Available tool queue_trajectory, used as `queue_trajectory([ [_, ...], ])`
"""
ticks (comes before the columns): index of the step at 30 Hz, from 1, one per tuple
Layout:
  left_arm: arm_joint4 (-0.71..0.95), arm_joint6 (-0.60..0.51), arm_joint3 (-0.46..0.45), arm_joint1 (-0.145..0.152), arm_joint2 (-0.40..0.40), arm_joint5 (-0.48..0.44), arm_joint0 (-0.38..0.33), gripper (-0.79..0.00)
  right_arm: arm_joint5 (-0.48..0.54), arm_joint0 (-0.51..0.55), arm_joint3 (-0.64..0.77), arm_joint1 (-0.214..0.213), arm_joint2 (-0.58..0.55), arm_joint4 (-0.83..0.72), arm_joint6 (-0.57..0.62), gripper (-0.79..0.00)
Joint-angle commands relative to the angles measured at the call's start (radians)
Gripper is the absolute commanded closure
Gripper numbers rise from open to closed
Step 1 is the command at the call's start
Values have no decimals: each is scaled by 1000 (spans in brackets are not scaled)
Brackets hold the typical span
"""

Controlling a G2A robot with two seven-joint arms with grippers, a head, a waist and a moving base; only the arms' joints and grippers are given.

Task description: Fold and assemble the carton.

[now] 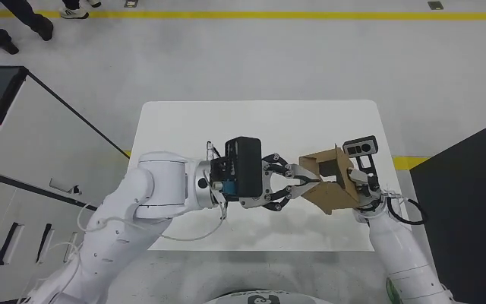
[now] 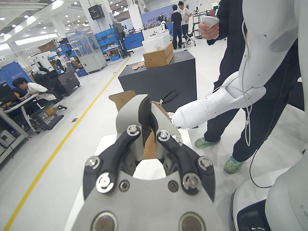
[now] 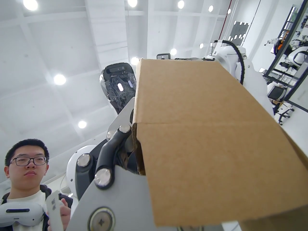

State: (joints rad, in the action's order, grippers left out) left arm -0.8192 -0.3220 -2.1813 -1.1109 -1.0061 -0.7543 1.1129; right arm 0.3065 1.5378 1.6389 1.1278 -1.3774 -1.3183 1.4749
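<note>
The brown carton (image 1: 330,182) hangs partly folded above the right half of the white table (image 1: 190,121), held by my right gripper alone. My left gripper (image 1: 304,182) comes in from the left and is shut on nothing at the carton's left edge; the left wrist view has its fingertips (image 2: 144,111) closed together in front of the cardboard (image 2: 122,97). My right gripper (image 1: 358,194) holds the carton's right side from below and is mostly hidden under it. In the right wrist view a broad carton panel (image 3: 204,133) lies against one finger (image 3: 121,121).
A black cabinet (image 1: 456,197) stands just right of the table, with flat cartons (image 2: 158,56) stacked on it. A dark-framed unit (image 1: 30,114) sits off the left side. Bare tabletop lies to the back and left of the grippers.
</note>
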Motion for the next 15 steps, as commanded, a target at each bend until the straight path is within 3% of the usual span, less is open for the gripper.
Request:
queue_trajectory([
  [1, 7, -1, 5, -2, 14, -8, -8, 0, 3, -1, -2, 2, -1, 2, -3, 0],
  [15, -18, 23, 44, -18, 81, -5, -42, 0, 9, -10, 3, 16, 2, 19, 29, 0],
])
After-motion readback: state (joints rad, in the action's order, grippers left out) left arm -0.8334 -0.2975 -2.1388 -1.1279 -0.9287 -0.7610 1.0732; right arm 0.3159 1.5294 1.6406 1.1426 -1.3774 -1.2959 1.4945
